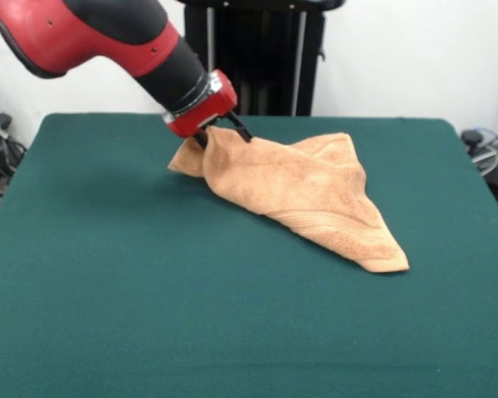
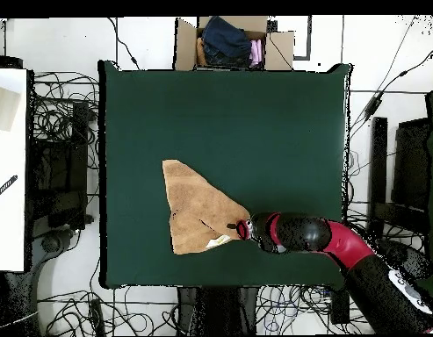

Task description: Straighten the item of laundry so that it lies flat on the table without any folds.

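The item of laundry, an orange-tan towel, lies crumpled in a rough triangle on the green table, folded over itself, with one corner pointing toward the front right. My gripper comes in at a slant from the upper left and is open around the towel's raised back-left part, which stands up as a small peak between the two black fingers. From overhead the towel lies left of the gripper, and a small white label shows near the edge by the gripper.
A cardboard box of clothes stands beyond the table's far edge in the overhead view. Cables and equipment lie on the floor around the table. A white surface runs along the left.
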Controlling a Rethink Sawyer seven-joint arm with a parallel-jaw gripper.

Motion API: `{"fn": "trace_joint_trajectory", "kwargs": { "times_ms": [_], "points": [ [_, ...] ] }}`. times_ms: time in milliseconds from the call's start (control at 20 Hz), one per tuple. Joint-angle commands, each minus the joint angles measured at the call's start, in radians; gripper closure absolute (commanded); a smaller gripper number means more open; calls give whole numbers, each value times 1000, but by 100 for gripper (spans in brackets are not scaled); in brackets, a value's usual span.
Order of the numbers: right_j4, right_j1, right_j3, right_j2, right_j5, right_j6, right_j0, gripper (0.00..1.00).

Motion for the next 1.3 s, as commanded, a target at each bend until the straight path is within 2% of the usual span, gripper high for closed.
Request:
{"fn": "trace_joint_trajectory", "kwargs": {
  "times_ms": [50,450,1000,1300],
  "points": [
    [-54,54,-27,1,-48,-49,51,0],
    [-35,63,-76,9,12,-92,60,0],
    [-35,86,-110,18,30,-138,44,0],
    [-20,65,-142,12,67,-115,90,0]
  ]
}}
